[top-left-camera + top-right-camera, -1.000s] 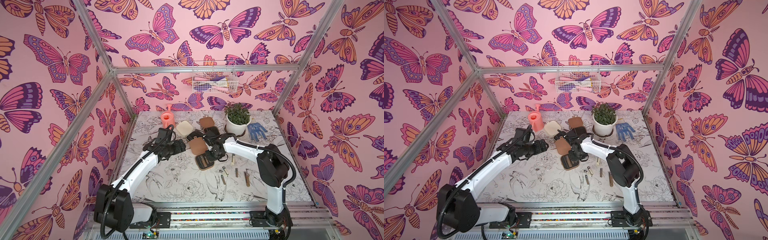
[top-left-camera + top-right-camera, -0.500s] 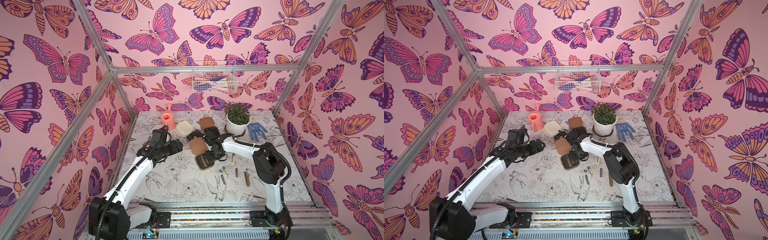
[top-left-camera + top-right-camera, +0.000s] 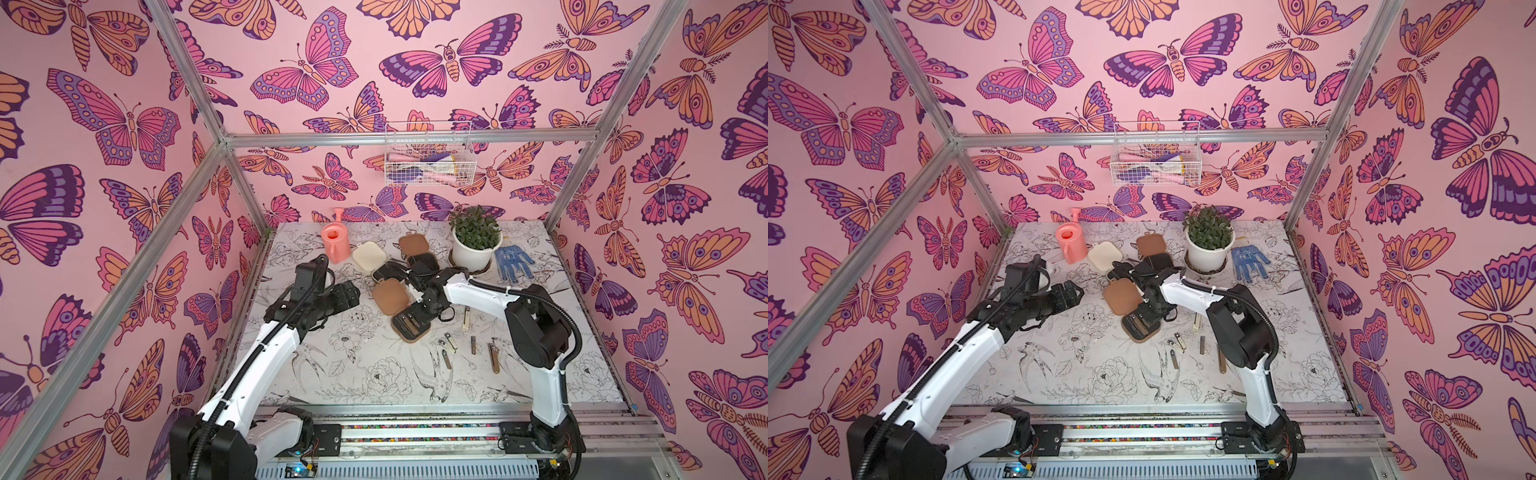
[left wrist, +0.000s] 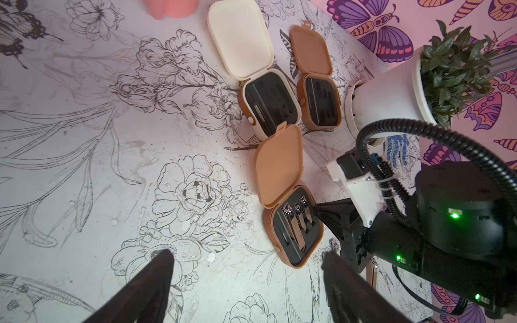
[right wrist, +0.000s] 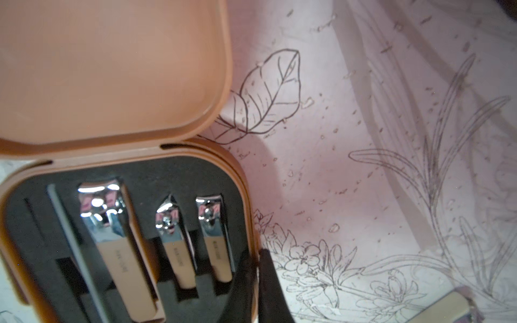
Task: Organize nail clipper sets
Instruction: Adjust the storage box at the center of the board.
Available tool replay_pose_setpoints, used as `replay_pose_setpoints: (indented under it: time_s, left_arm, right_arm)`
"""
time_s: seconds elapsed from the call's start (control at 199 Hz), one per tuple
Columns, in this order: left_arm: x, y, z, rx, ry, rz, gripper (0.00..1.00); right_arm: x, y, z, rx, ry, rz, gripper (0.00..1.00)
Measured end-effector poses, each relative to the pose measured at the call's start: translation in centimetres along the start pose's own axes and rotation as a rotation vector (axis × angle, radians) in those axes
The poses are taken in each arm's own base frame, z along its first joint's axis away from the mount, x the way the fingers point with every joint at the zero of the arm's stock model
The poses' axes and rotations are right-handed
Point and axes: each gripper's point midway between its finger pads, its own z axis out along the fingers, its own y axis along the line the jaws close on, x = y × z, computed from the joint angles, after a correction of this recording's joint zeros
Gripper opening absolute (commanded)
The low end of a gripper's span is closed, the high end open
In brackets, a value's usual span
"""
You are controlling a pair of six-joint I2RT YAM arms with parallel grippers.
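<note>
Wrist close-up alone shows right end effector (image 5: 255, 258) seemingly pinching tan case (image 5: 112, 70) rim; left end effector (image 4: 247, 253) gapes.

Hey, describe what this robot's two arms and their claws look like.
Both the left arm and right arm have white shells with black joints. A black ribbed cable hose runs along each. Green lights glow on the right arm. The left claw and right claw have tapered black fingers.

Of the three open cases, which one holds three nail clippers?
The near tan case, at the right gripper; the cream case and the far tan case show no clippers.
</note>
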Motion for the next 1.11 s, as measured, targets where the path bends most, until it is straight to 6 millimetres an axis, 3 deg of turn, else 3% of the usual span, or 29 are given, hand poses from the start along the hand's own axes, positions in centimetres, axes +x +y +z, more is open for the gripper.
replay_pose_setpoints:
  time_s: [0.237, 0.342, 0.494, 0.68, 0.856, 0.957, 1.108]
  left_arm:
    - [3.7, 3.9, 1.0, -0.104, 0.07, -0.148, 0.74]
    - [5.3, 5.7, 2.1, -0.157, 0.123, -0.213, 0.59]
    - [6.5, 7.1, 3.8, -0.213, 0.184, -0.267, 0.51]
    - [7.5, 8.4, 5.7, -0.249, 0.247, -0.312, 0.52]
    - [6.8, 8.8, 6.1, -0.233, 0.234, -0.339, 0.6]
    - [5.8, 9.0, 6.4, -0.227, 0.213, -0.346, 0.61]
    - [3.9, 9.4, 7.9, -0.229, 0.212, -0.36, 0.58]
  right_arm:
    - [-2.2, 0.2, 0.1, 0.038, -0.088, -0.277, 0.0]
    - [-3.3, 0.8, 0.5, 0.043, -0.127, -0.409, 0.0]
    - [-4.3, 1.1, 0.7, 0.05, -0.161, -0.53, 0.0]
    - [-4.8, 1.5, 0.7, 0.041, -0.18, -0.619, 0.0]
    - [-6.0, 1.8, 0.4, 0.035, -0.186, -0.603, 0.23]
    - [-7.5, 1.8, -0.9, 0.037, -0.218, -0.545, 0.56]
    - [-8.5, 1.6, -3.4, 0.033, -0.266, -0.397, 0.54]
